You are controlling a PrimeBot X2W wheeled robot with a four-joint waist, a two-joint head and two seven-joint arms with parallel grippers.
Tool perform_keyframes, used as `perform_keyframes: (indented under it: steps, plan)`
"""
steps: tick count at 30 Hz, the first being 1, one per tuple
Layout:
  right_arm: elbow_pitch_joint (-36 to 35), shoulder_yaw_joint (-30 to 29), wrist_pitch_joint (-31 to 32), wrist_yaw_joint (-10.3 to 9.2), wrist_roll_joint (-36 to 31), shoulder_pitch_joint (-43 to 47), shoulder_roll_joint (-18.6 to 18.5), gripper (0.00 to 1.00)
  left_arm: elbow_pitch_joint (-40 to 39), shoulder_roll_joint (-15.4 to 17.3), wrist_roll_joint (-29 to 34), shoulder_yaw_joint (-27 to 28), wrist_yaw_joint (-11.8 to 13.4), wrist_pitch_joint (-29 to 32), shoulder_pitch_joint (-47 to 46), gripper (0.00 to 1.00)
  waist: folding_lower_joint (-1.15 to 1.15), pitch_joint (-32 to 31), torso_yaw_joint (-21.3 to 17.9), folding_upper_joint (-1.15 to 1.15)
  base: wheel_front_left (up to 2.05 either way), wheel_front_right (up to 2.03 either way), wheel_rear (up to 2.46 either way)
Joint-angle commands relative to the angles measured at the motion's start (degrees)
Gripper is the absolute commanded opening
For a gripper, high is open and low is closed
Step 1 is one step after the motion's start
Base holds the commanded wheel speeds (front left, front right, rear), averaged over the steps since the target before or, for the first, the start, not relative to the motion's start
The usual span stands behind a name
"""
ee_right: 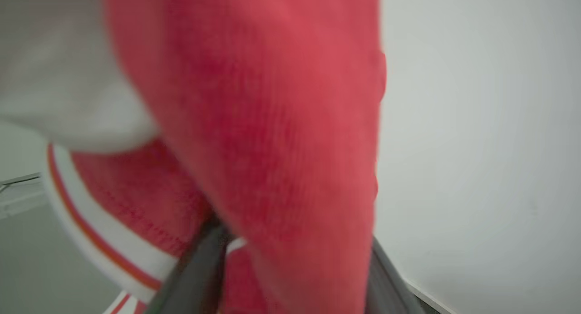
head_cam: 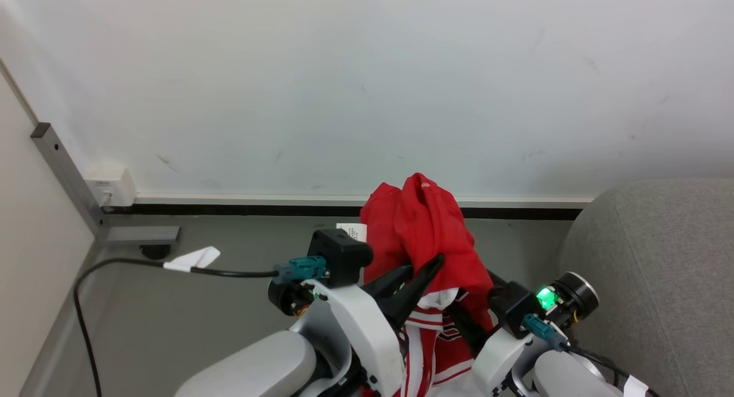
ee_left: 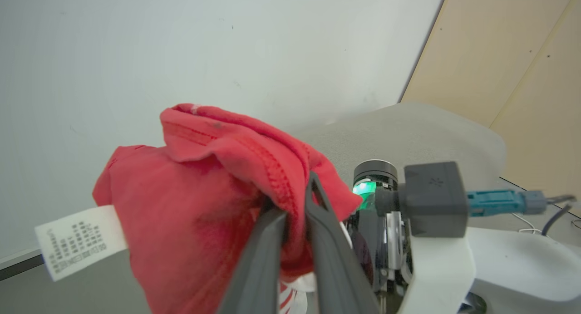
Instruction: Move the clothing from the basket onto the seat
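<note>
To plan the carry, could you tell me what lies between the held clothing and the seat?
Head view: the right arm's green-lit wrist stands between clothing and seat.

Up front, the left claw [head_cam: 425,263] is raised, its two dark fingers [ee_left: 327,241] squeezed together on a fold of the clothing [head_cam: 424,230]. The right claw [ee_right: 295,234] sits just beside it with jaws spread wide and cloth draped between them. Both pale forearms [head_cam: 367,328] angle up and inward.
</note>
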Motion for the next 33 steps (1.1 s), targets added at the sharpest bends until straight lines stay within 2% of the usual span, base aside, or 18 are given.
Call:
perform_keyframes:
  steps: [1,9,10,11,13,16,20,26,33]
  plan:
    - [0.48,1.2,0.02,-0.12,2.35,-1.08,0.16,0.0,0.18,-0.24,-0.68,0.06,-0.25,-0.16,-0.24,0.0,0.0,-0.05,0.44,-0.01,0.0,0.0,0.0]
    - [1.91,2.5,0.02,-0.12,8.28,-2.9,0.07,0.0,2.29,1.07,-0.96,0.85,0.46,-1.35,1.17,0.0,0.0,-0.06,0.74,-0.01,0.0,0.0,0.0]
    - [1.82,2.18,0.02,-0.12,8.71,-3.14,0.08,0.0,2.6,1.2,-0.72,0.95,0.53,-1.78,1.36,0.15,0.0,-0.06,0.69,-0.01,0.0,0.0,0.0]
    - [1.53,1.89,0.02,-0.12,9.36,-3.26,0.08,0.0,2.92,1.49,0.0,0.79,0.62,-2.22,1.46,0.48,0.0,-0.06,0.6,-0.01,0.0,0.0,0.0]
    - [1.08,1.05,0.02,-0.12,10.69,-3.1,0.08,0.0,3.51,1.49,0.1,0.56,0.46,-3.23,2.45,1.0,0.0,-0.13,0.45,-0.01,0.0,0.0,0.0]
    - [1.06,-0.66,0.02,-0.12,11.24,-3.54,0.0,0.0,4.85,2.29,1.32,0.17,0.8,-5.05,3.73,1.0,0.0,-0.1,0.13,-0.01,0.0,0.0,0.0]
    - [0.07,-3.43,0.02,-0.12,12.03,-3.93,-2.08,0.0,8.11,2.79,3.75,-1.01,0.6,-9.66,6.65,1.0,0.0,0.03,-0.49,-0.01,0.0,0.0,0.0]
    - [-1.91,-6.1,0.02,-0.12,12.49,-3.54,-4.84,0.0,11.88,1.29,5.45,-2.17,-0.99,-14.09,9.19,1.0,0.0,0.38,-1.91,-0.01,0.0,0.0,0.0]
    - [-3.15,-6.67,0.02,-0.12,12.78,-2.67,-6.37,0.0,15.21,-0.87,7.03,-2.04,-2.68,-15.62,10.17,1.0,0.0,0.84,-4.6,-0.01,0.0,0.0,0.0]
